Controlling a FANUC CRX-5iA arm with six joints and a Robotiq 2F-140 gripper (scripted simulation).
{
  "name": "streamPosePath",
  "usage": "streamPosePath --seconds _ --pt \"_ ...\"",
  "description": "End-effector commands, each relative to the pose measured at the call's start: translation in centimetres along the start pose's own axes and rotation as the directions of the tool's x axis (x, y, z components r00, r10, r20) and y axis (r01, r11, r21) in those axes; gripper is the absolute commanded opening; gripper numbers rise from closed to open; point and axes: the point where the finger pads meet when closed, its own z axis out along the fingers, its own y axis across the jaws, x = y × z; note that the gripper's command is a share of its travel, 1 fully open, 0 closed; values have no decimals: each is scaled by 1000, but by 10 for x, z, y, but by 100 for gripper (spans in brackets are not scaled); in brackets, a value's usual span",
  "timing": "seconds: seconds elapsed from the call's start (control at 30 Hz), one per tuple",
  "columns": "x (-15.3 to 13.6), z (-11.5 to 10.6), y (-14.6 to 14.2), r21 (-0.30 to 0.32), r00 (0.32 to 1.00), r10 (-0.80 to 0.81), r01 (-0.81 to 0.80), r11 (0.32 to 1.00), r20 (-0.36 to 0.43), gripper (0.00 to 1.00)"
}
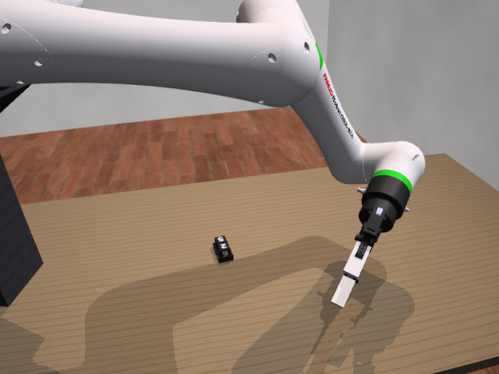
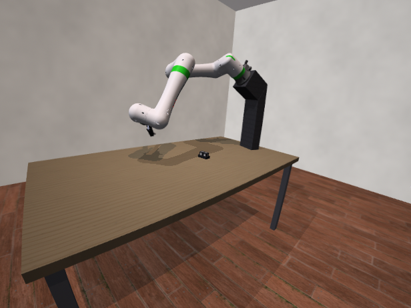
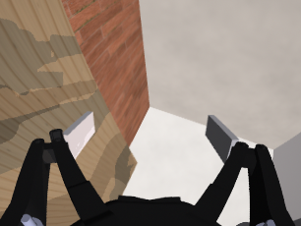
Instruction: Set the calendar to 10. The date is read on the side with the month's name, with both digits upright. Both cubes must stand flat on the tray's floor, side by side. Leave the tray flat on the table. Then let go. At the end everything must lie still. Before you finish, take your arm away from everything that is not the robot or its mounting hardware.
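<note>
A small black calendar tray (image 1: 222, 250) (image 2: 203, 157) stands on the wooden table (image 1: 121, 227) (image 2: 100, 187). Two dark cubes with white digits sit in it side by side; the digits are too small to read. My gripper (image 1: 344, 289) (image 2: 151, 132) (image 3: 150, 124) is open and empty. It hangs above the table, well to the right of the tray in the top view, tilted down and outward. The wrist view shows only the table's edge, the floor and the walls between the fingers; the tray is not in it.
The arm's black pedestal (image 1: 12, 251) (image 2: 253, 113) stands at one end of the table. The arm's long white link (image 1: 162, 53) spans over the tray. Walls close off the far side, and brick-pattern floor (image 2: 300, 250) surrounds the table.
</note>
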Motion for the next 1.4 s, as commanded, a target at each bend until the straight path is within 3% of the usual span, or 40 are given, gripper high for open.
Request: streamPosePath --seconds 0.0,0.03,0.13,0.2,0.43,0.6,0.67,0.73,0.8,0.83,1.0,1.03,1.1,1.13,1.23,1.27,1.33,1.37 --pt "41 -1 10 15 985 77 -76 997 -155 100" --pt "50 -3 12 22 978 92 -89 996 -189 100" --pt "51 -3 12 22 977 93 -90 996 -191 100" --pt "83 -15 16 63 937 141 -127 990 -318 100" --pt "123 -44 11 167 841 196 -128 978 -504 100" --pt "134 -73 -5 259 761 221 -72 963 -610 100" --pt "134 -73 -5 259 761 221 -72 963 -610 100" --pt "130 -93 -22 324 709 232 -5 946 -666 100" --pt "128 -97 -25 336 700 233 9 942 -675 100" --pt "119 -109 -37 371 675 236 59 927 -699 100" --pt "92 -128 -62 428 639 236 162 889 -732 100" --pt "71 -137 -76 456 626 231 224 861 -745 100" --pt "63 -139 -81 464 623 229 245 851 -748 100" --pt "34 -146 -96 488 616 218 311 815 -757 100" --pt "27 -148 -99 493 615 215 327 806 -759 100" --pt "-14 -153 -116 516 615 195 403 756 -764 100" --pt "-14 -153 -116 516 615 195 403 756 -764 100" --pt "-59 -154 -129 534 620 168 470 702 -767 100"
